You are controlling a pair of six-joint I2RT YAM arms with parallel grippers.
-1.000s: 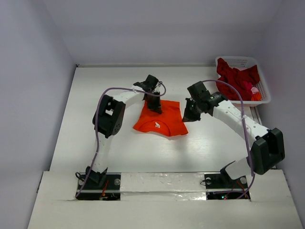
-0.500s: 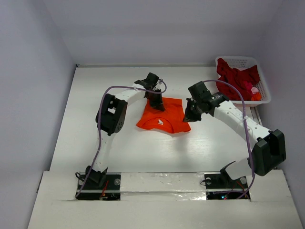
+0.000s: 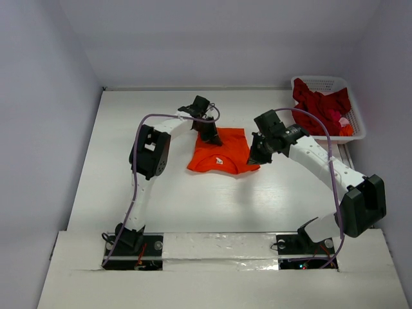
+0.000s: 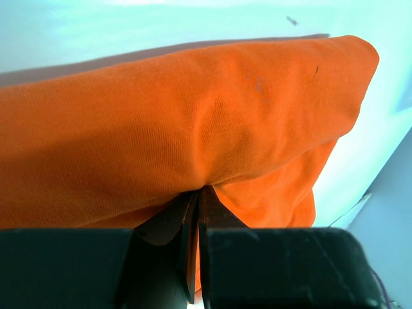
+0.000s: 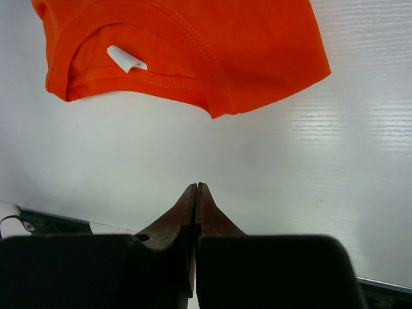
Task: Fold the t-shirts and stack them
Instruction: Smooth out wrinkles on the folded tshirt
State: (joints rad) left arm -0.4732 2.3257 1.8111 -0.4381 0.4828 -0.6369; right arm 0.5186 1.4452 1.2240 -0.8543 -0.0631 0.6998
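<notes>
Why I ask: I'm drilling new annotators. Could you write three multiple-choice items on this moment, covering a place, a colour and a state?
1. Where does the white basket stand?
A) far right corner of the table
B) near left corner
C) mid-table
2. What colour is the t-shirt lying mid-table?
A) dark red
B) blue
C) orange
3. How is the right tool?
A) wide open
B) shut, holding nothing
C) shut on cloth

Answers:
1 A, the top view shows it at the far right edge.
2 C, both wrist views show orange fabric.
3 B, its own camera shows it closed over bare table, short of the shirt.
</notes>
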